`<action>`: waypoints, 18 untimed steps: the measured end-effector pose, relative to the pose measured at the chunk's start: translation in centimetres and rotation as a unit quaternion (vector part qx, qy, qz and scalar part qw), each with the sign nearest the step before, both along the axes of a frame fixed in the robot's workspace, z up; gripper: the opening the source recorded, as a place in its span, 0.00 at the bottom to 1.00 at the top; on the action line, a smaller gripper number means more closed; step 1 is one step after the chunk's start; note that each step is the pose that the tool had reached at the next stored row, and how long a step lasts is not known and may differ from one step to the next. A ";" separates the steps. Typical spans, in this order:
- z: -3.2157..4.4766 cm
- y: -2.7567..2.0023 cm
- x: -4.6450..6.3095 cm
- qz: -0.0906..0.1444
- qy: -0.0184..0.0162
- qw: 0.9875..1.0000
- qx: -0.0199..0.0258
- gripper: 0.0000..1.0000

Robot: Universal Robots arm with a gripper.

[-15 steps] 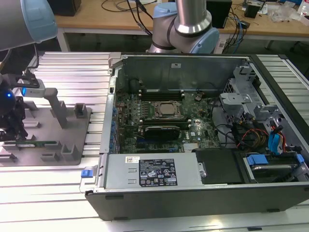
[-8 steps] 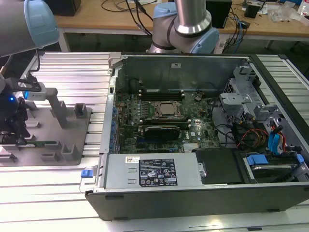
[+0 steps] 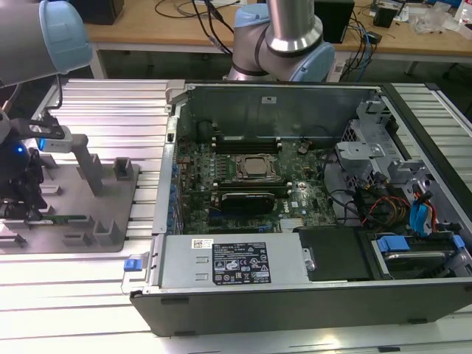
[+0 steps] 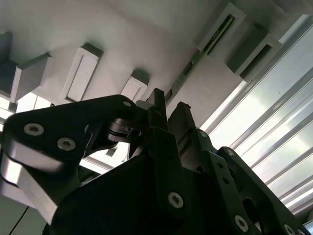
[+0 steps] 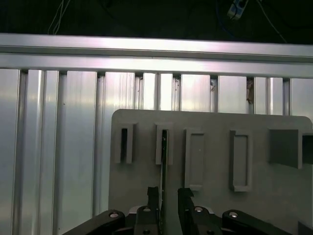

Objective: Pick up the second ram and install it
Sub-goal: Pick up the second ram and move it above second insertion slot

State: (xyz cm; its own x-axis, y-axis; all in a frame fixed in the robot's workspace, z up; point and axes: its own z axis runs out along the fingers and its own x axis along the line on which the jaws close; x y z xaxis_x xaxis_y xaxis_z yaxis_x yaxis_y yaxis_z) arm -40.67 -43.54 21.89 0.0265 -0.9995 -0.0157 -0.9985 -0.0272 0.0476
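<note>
Jaws straddle the ram (image 5: 164,147).

One ram stick (image 5: 162,176) (green), one gripper (image 5: 168,192), one open computer case (image 3: 295,291).

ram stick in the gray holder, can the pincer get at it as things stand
Likely yes: the open pincer sits astride the near end of the ram stick, with nothing between them.

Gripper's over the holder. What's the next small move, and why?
Probably close the gripper on the ram: in the first wrist view its open fingers straddle the stick, which stands on edge in its gray holder, not yet gripped.
</note>
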 end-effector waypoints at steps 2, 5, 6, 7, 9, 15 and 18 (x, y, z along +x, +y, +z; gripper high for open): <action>-0.13 0.10 0.0 0.000 0.000 1.000 -0.007 0.28; -0.82 0.14 0.0 0.000 0.000 1.000 -0.011 0.28; -0.96 0.14 0.0 0.000 0.000 1.000 -0.011 0.28; -1.16 0.14 0.0 0.000 0.000 1.000 -0.011 0.28; -1.30 0.17 0.0 0.000 0.000 1.000 -0.012 0.28; -1.31 0.19 0.0 0.000 0.000 1.000 -0.013 0.28; -1.31 0.20 0.0 0.000 0.000 1.000 -0.013 0.19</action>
State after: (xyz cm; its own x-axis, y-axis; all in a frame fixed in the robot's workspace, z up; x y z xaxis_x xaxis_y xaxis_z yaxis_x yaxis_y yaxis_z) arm -40.67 -43.34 20.57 0.0265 -0.9996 0.0093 -0.9985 -0.0260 0.0487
